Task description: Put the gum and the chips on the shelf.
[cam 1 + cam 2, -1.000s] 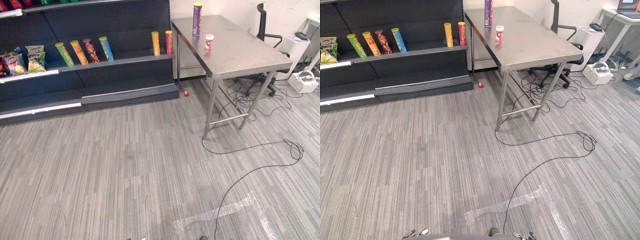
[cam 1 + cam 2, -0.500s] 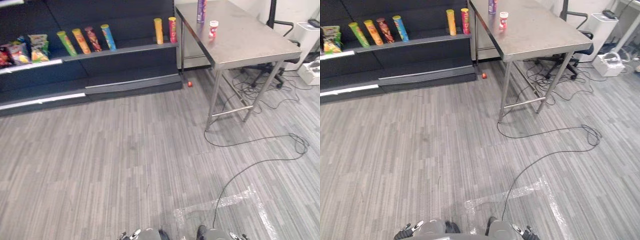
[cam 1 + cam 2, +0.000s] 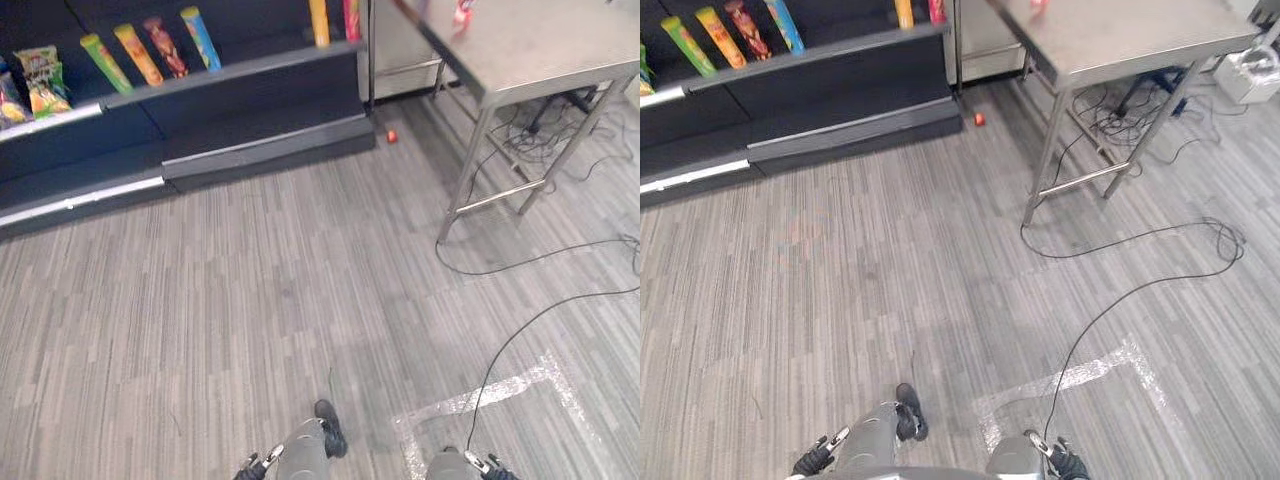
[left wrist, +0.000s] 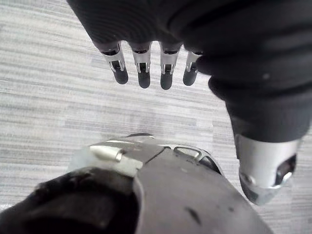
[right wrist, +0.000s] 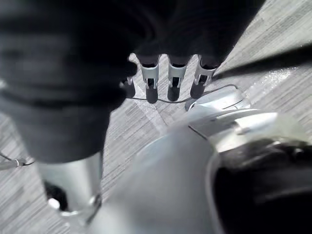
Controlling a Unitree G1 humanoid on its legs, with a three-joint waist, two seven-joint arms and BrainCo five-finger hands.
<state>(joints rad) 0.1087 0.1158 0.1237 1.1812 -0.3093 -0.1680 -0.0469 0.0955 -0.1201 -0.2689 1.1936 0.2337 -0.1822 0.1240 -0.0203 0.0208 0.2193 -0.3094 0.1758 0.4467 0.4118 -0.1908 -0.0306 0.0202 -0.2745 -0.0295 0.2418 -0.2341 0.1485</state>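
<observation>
Gum [image 3: 461, 12]: small red-white canister on table [image 3: 540, 50], toward shelf-side edge. Risk: knocking smooth round body over, rolling it off slick steel top through sideways swipe. Shelf [image 3: 250, 68] just beside table: dark matte ledges, slim glossy tubes [image 3: 135, 55] leaning. Striped grey carpet [image 3: 250, 300] under table. Left hand [image 4: 144, 68], right hand [image 5: 174, 80] well apart from table: fingers straight, side by side, holding nothing.

Bright, even overhead light falls across the grey floor [image 3: 200, 300]. A soft shadow lies under the table [image 3: 545, 45], upper right. The shelf [image 3: 260, 95], upper left, reads dim. The tape [image 3: 1100, 358] gives a pale sheen.
</observation>
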